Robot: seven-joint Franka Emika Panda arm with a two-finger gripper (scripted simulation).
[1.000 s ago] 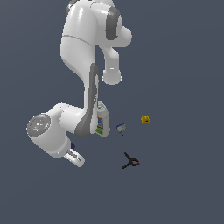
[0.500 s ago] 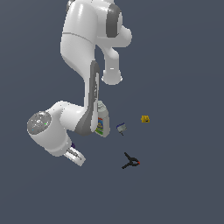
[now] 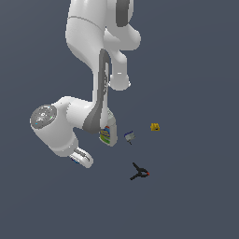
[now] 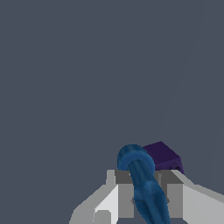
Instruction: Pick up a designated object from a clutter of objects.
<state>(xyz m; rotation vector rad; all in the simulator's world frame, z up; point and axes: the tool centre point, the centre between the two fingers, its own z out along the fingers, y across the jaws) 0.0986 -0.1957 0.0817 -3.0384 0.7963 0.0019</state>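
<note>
In the wrist view the bright-blue piece (image 4: 141,173) stands between my two pale fingers (image 4: 119,197), which press on its sides; my gripper (image 4: 144,197) is shut on it. A dark purple block (image 4: 164,156) lies just behind it. In the exterior view my gripper (image 3: 83,160) hangs low at the exterior view's left of the white labelled bottle (image 3: 108,133), and only a speck of blue (image 3: 74,160) shows at the fingers. The purple block is hidden there by the arm.
A small grey-blue item (image 3: 130,136) lies beside the bottle. A yellow block (image 3: 155,126) lies further to the exterior view's right. A black clamp with a red tip (image 3: 139,172) lies nearer the camera. The yellow cup is not in view.
My gripper has risen slightly and hardly shifted sideways in the exterior view. The bottle, clamp, yellow block and grey-blue item have not moved.
</note>
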